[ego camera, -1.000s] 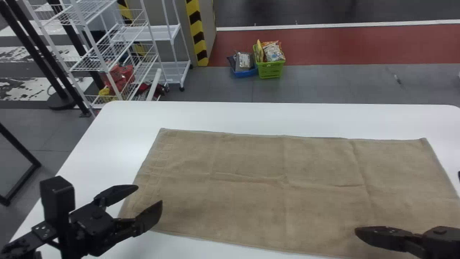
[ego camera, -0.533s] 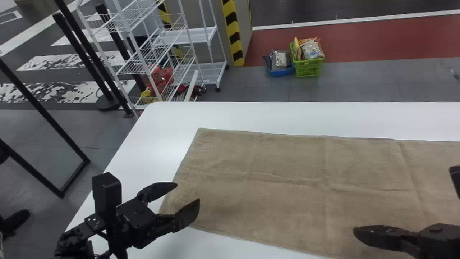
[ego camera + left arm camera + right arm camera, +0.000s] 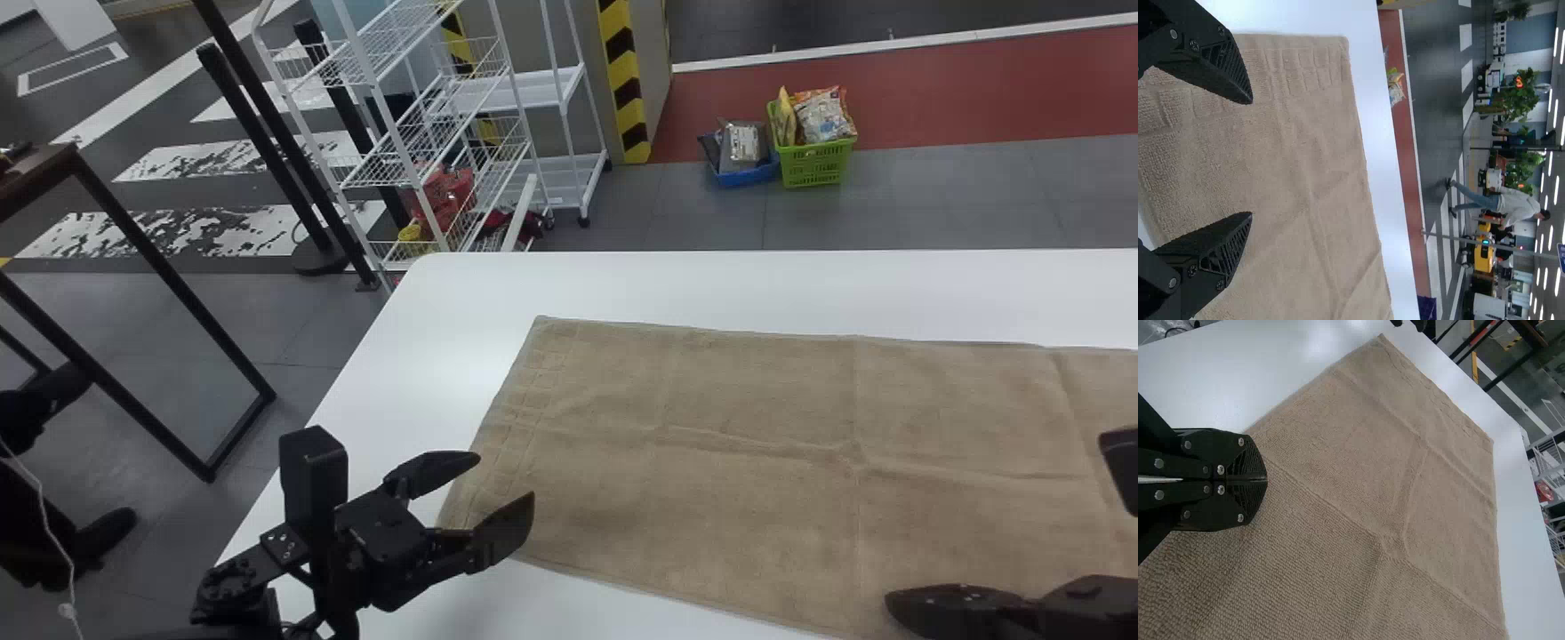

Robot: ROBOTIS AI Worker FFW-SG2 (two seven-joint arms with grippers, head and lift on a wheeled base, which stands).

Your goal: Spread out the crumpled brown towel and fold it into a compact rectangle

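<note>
White table, brown towel laid almost flat

Across the table (image 3: 622, 289), the towel (image 3: 756, 444) is spread with its long axis running left to right, faint creases left in it. Its near left corner is met by the left gripper (image 3: 507, 478), whose jaws are held wide apart. The right gripper (image 3: 1265, 480) is placed over the near part, farther right, jaws pressed together. For a first fold, that left short edge is probably best taken by the nearer left arm.
</note>
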